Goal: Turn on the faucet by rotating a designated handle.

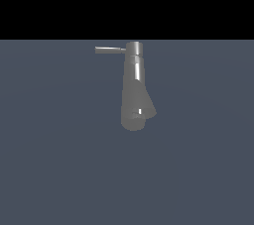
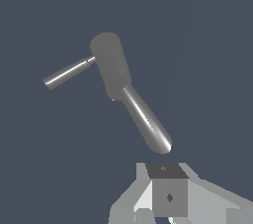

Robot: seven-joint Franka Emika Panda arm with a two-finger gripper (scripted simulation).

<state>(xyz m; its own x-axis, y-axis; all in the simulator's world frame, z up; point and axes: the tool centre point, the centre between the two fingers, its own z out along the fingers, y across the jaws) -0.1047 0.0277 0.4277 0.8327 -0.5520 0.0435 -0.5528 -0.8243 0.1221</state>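
The grey metallic faucet stands upright on a dark grey floor, with a narrow top and a wider flared body. The handle, a thin grey rod, sticks out level from the faucet's top toward the exterior view's left. In the wrist view I look down on the faucet, its shiny spout and the handle. My gripper shows only as white and grey blocks at the picture's edge, apart from the faucet and touching nothing. It is not in the exterior view. I cannot tell how its jaws stand.
A flat dark grey floor lies all around the faucet. Above it in the exterior view is a black background.
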